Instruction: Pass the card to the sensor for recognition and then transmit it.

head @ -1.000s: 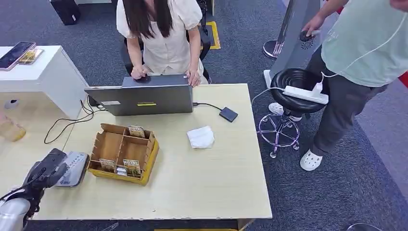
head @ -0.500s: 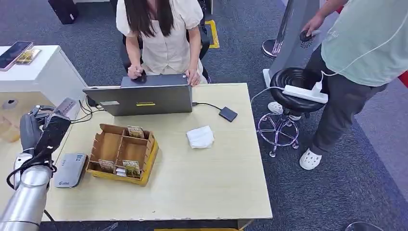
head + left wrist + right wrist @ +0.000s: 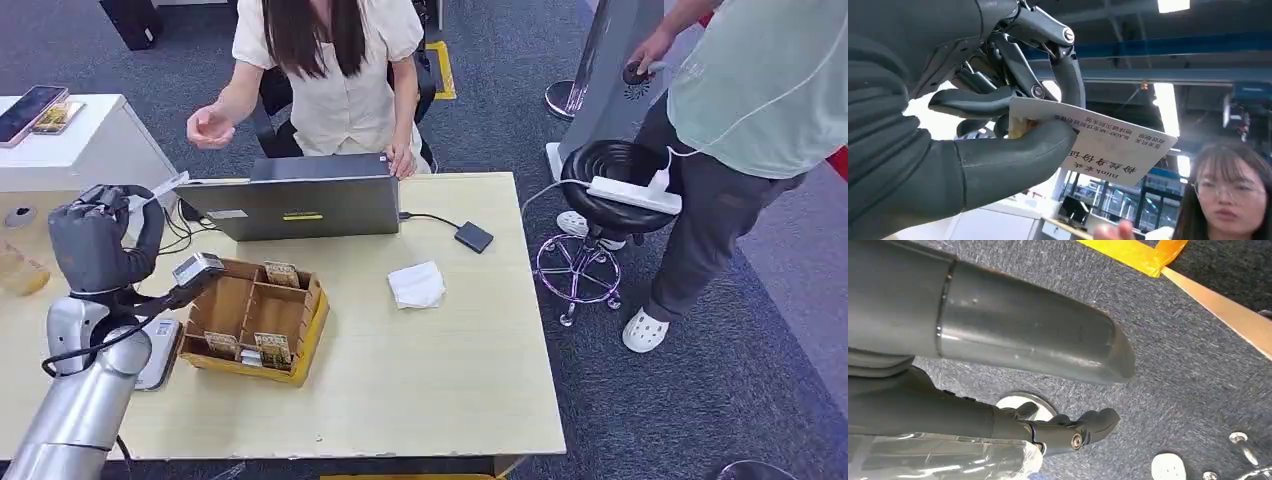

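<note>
My left hand (image 3: 100, 240) is raised over the table's left end and pinches a white card (image 3: 165, 186) with printed text. Up close, the thumb and dark fingers (image 3: 1013, 145) clamp one end of the card (image 3: 1108, 145), and the other end sticks out toward the seated person. That person's open hand (image 3: 208, 127) is lifted behind the laptop, a short way from the card. The grey card sensor (image 3: 165, 352) lies flat on the table under my forearm, partly hidden. My right hand (image 3: 1068, 432) hangs over the carpet with nothing in it.
A cardboard organiser box (image 3: 312, 335) with several cards stands beside the sensor. A grey laptop (image 3: 300, 205), a white tissue (image 3: 417, 285) and a small black drive (image 3: 474, 237) are on the table. A standing person (image 3: 740, 100) and a black stool (image 3: 620, 165) are at the right.
My left hand rose from the sensor and swung back toward the seated person, with the card in it. The person lifted one hand off the laptop toward the card.
</note>
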{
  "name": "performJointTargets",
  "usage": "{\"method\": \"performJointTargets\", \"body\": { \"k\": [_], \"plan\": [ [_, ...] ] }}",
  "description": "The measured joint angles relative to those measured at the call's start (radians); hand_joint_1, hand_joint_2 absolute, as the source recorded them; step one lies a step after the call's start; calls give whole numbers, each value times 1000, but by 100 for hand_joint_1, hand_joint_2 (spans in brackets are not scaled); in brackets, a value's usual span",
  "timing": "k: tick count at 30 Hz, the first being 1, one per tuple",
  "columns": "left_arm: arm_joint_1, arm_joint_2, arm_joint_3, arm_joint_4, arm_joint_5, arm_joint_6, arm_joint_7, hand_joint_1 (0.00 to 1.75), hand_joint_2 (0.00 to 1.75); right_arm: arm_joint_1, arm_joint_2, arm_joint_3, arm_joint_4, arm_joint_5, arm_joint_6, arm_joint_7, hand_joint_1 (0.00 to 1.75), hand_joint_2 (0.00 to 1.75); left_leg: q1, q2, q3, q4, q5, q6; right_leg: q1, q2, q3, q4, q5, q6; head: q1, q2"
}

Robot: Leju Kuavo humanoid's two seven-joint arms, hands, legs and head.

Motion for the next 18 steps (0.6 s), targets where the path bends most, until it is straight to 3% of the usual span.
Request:
{"method": "performJointTargets", "body": {
  "k": [4,8,13,18],
  "plan": [
    [1,-26,8,-5,-115,1,-70,162,175,0,0,8,0,6,2,6,0,0,0,0,-1,0,0,0,0,0,0,0,0,0,0,0],
    [1,-94,71,-16,-194,1,-177,154,175,-2,0,21,0,3,2,8,0,0,-1,0,-1,0,0,0,-1,0,0,0,0,0,0,0],
    [-4,-156,146,-16,-219,1,-215,155,175,-4,2,26,0,-6,1,8,0,0,-1,0,-1,0,0,0,-1,-1,0,0,0,0,0,0],
    [-7,-186,179,-16,-221,1,-225,154,175,-4,3,28,0,-7,1,8,0,0,-1,0,-1,0,0,0,-1,0,0,0,0,0,0,0]
  ]
}}
